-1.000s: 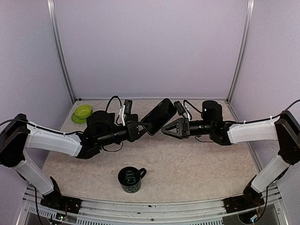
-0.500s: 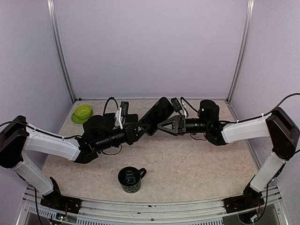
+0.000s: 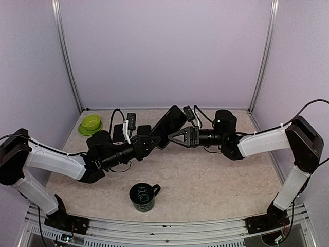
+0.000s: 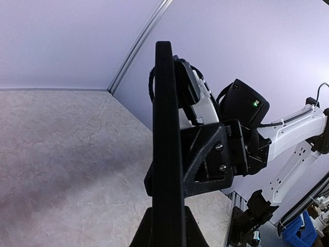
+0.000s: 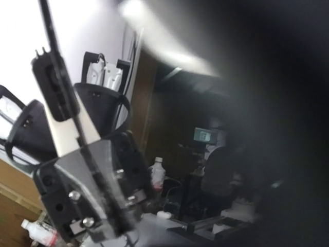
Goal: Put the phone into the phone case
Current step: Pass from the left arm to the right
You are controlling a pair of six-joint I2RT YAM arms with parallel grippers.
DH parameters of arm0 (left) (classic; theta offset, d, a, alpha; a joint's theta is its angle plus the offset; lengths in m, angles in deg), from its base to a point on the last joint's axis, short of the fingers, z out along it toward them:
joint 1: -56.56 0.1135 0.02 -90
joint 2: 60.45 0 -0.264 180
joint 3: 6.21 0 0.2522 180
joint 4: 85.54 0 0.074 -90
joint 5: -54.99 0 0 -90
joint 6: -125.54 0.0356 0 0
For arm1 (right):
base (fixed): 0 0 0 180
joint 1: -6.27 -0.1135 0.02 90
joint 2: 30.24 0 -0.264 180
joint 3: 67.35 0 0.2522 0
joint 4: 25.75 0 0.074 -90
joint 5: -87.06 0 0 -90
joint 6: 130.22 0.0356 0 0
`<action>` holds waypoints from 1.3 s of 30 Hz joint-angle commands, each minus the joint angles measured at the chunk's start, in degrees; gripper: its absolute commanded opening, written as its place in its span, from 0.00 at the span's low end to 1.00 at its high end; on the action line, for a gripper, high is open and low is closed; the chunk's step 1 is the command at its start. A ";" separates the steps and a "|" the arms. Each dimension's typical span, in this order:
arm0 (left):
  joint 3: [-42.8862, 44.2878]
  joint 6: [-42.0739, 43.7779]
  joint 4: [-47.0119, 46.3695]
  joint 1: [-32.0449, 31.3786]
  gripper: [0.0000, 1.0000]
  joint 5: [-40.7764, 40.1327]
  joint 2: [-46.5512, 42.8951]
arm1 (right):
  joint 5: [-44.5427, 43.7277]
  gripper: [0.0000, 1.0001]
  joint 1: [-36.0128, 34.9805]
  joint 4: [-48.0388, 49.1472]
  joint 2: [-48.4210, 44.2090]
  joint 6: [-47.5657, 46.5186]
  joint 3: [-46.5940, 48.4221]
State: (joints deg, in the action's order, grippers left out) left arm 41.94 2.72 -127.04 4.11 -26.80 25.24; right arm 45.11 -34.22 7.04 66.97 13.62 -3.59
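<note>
Top external view: two arms meet above the middle of the bench [image 3: 221, 180].
Left end effector [image 3: 152, 141]: closed on the low end of the phone [image 3: 168, 125], holding it up off the bench.
Right end effector [image 3: 176, 137]: comes in from 3 o'clock. One finger lies flat on the phone's side. I cannot tell if it squeezes yet.
Phone: a dark slab in the air, tilted, with its top toward 1 o'clock. The left wrist view sees it edge-on.
Phone case: I cannot pick it out from the phone. It may be part of the dark slab.
Green bowl [image 3: 90, 123]: on the bench at 10 o'clock, well apart from the arms.
Black mug [image 3: 143, 197]: on the bench at 6 o'clock, below the arms.
Step, my guess: passing or steadying the phone between the two arms.
What could go wrong: the phone could drop onto the bench.
Why: one arm lets go before the other has a firm hold.
Also: the phone could twist or slip.
Why: both arms pull or push different ways.
Right wrist view: too dark and blurry to help.
</note>
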 commanded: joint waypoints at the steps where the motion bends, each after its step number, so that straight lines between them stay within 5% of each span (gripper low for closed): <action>1: 1.29 0.97 -11.20 -1.54 0.00 3.39 -2.60 | 2.01 0.18 -2.52 0.62 1.69 0.99 0.55; 7: 1.12 0.43 -11.48 -1.56 0.00 2.72 -2.86 | 1.35 0.11 -2.61 -0.16 -0.27 -1.80 -0.38; 20: -1.26 -2.81 -14.46 0.33 0.00 2.31 -5.48 | 3.33 0.12 -0.50 -0.40 -6.80 -5.37 -4.18; 22: -1.87 -3.60 -15.18 0.85 0.00 2.42 -5.86 | 3.60 0.17 0.37 -0.48 -7.92 -5.24 -4.86; 28: -1.92 -4.18 -15.04 1.23 0.00 2.69 -6.17 | 1.65 0.56 2.10 -3.00 -10.40 -4.55 -5.86; 39: -1.35 -5.65 -16.09 0.40 0.00 1.24 -4.52 | -2.08 0.69 2.21 6.52 -10.55 -2.27 -7.80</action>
State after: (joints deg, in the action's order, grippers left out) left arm 39.32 -2.00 -136.09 5.18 -24.40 20.78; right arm 45.44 -32.50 7.37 57.55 10.26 -10.08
